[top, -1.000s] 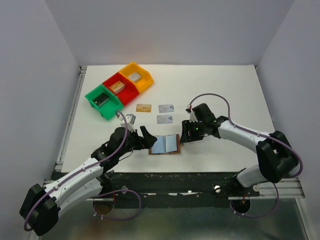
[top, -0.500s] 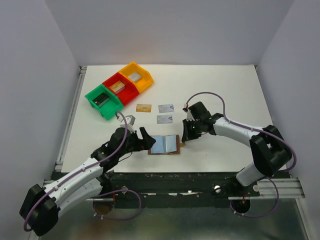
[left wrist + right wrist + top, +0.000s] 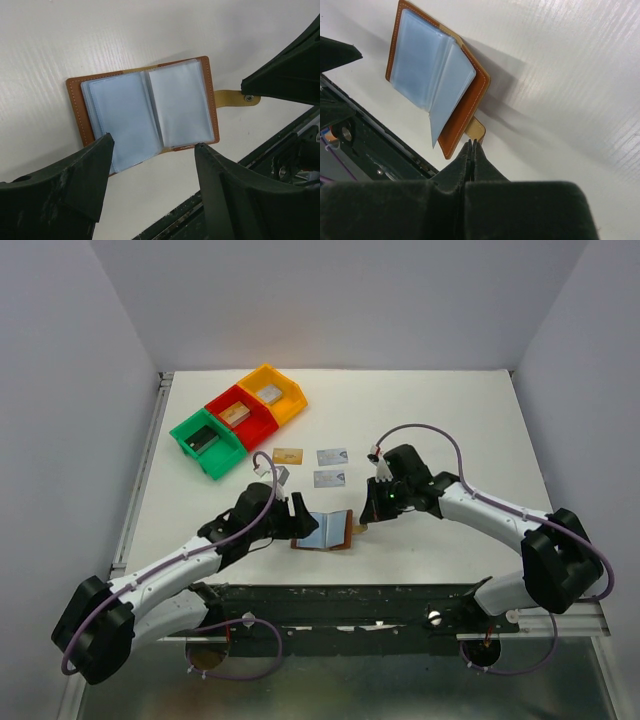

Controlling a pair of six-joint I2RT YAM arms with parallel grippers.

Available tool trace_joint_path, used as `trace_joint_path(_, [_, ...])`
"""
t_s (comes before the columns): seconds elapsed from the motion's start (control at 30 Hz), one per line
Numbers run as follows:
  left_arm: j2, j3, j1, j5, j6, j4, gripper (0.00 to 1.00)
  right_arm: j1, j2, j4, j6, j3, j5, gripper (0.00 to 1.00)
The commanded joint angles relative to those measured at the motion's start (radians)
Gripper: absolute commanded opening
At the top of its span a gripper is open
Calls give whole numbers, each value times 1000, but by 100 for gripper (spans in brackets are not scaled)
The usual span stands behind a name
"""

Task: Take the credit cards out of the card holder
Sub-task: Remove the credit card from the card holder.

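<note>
Brown leather card holder (image 3: 322, 530) open at your near table (image 3: 450, 420) edge, left gripper (image 3: 153, 150) spread wide above it, right gripper (image 3: 471, 146) pinched shut, apparently on the snap tab (image 3: 477, 131), only top view shows three credit cards (image 3: 331, 456) beyond.

No writing can be read anywhere; the cards (image 3: 331, 456) on the table (image 3: 450, 420) bear marks too small to make out.

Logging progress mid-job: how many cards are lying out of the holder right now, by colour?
gold-tan card: 1
silvery light-blue cards: 2
Total: 3 cards lying outside the open card holder
</note>
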Motion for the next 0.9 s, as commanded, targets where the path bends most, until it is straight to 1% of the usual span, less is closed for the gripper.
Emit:
trace_joint_path(0.0, [44,16,5,45,22,27,77,6,-8,29,13,-24,-30,0])
trace_joint_path(0.37, [135,10,5,22,17,39,76,7,2,47,18,-42,-30,0])
trace_joint_path(0.53, [150,7,5,-4,13,31,76,4,3,52,17,-45,-25,0])
trace_joint_path(0.87, [207,2,5,-3,13,45,76,4,23,76,20,-57,-28,0])
